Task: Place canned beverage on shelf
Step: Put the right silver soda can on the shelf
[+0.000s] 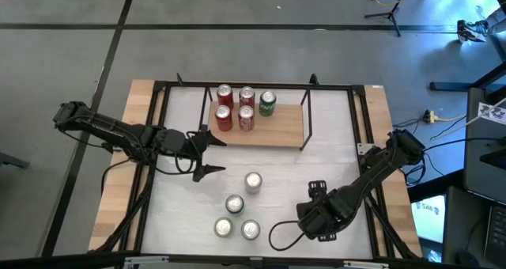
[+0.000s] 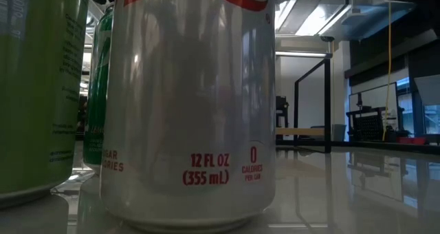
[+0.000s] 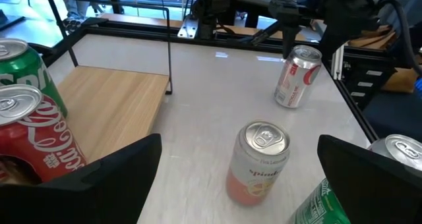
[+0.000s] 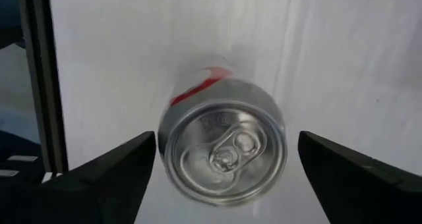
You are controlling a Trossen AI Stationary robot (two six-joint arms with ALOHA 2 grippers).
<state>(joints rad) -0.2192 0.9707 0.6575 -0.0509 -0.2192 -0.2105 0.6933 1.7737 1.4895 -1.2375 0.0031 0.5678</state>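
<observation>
Right gripper (image 4: 227, 171) sits over a silver can with red lettering (image 4: 225, 155), lower right of the high view, its fingers spread wide on either side with clear gaps, nothing pinched yet. I want the can centred between the fingers before I close, then come down low enough to grip the wall, not the rim. Left gripper (image 1: 207, 152) waits wide open at centre left, just in front of the shelf (image 1: 281, 126). Five cans stand in the shelf's left two thirds, so I judge the bare right third the place to aim. I'd lift high enough to clear the black wire frame (image 1: 307, 119).
</observation>
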